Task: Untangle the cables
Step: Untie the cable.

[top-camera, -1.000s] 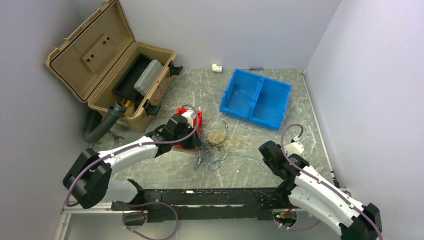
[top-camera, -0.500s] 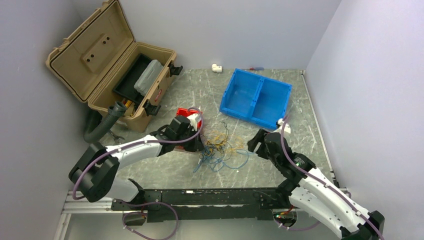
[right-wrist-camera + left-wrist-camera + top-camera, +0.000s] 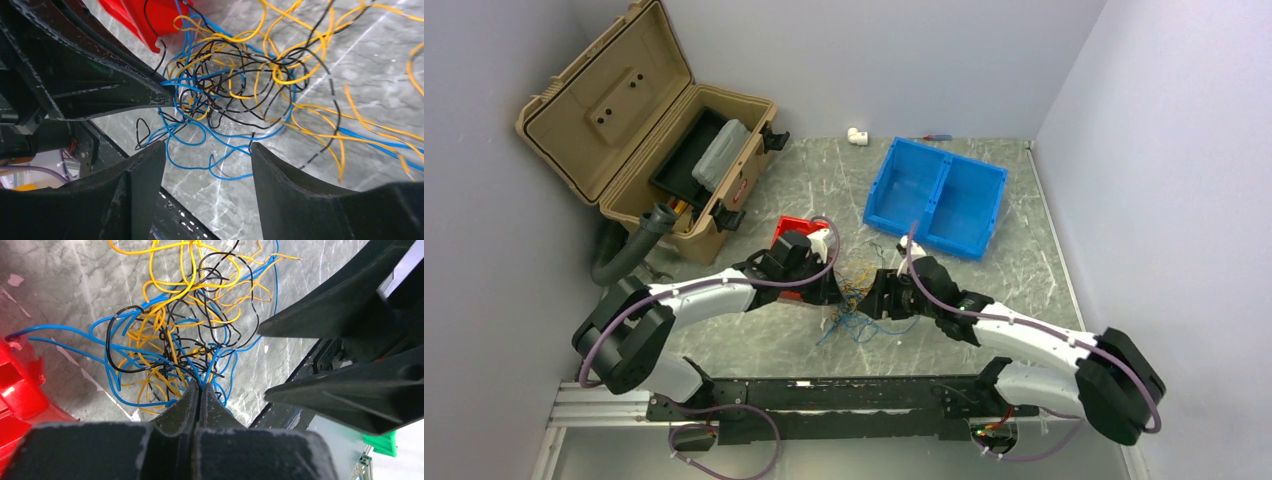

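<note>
**Supervisor:** Report cable position.

**Operator:** I see the cables as one tangle of yellow, blue and black strands on the table. It lies between my two grippers, just beside the red bin.

**Supervisor:** Left gripper state?

**Operator:** My left gripper has its fingers pressed together, pinching blue and black strands at the edge of the tangle.

**Supervisor:** Right gripper state?

**Operator:** My right gripper is spread wide and faces the left one across the tangle. Blue loops show between its fingers. I cannot tell whether it touches any strand.
</note>
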{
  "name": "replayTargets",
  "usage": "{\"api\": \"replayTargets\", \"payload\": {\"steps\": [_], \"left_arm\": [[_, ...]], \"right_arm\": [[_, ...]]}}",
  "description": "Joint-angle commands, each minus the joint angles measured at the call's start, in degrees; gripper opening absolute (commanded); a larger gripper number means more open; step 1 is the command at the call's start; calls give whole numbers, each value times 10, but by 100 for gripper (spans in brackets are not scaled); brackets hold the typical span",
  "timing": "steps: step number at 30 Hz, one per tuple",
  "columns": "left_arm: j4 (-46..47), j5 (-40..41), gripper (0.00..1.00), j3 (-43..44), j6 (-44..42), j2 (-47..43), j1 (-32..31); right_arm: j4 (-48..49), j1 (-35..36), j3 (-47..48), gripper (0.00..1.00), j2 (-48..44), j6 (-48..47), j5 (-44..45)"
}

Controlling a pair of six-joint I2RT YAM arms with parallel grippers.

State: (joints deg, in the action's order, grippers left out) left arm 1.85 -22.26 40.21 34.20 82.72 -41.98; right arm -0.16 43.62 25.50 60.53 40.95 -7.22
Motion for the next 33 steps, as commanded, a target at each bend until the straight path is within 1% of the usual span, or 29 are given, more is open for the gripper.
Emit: {"api": "replayTargets", "payload": {"steps": [1,5,14,20,24,26,30,33], "left_arm": [[33,-16,0,8,8,11,-2],[37,-16,0,7,9,16,-2],[49,-25,0,2,14,24,-2],[67,-30,0,-16,29,19,-2],[73,-35,0,-23,31,17,-2],[73,-41,0,-23,32,14,-2],[58,-61,0,-19,11,0,-2],[36,-77,0,-12,-9,-12,-3]], "right_arm": [[92,27,11,64,49,7,14],[91,47,21,59,94,22,67],[146,72,18,51,153,62,142],[217,84,-7,47,167,84,180],[250,87,-20,46,163,74,185],[283,88,-33,46,158,63,178],[349,88,-57,50,154,18,140],[387,88,-66,50,157,-2,113]]}}
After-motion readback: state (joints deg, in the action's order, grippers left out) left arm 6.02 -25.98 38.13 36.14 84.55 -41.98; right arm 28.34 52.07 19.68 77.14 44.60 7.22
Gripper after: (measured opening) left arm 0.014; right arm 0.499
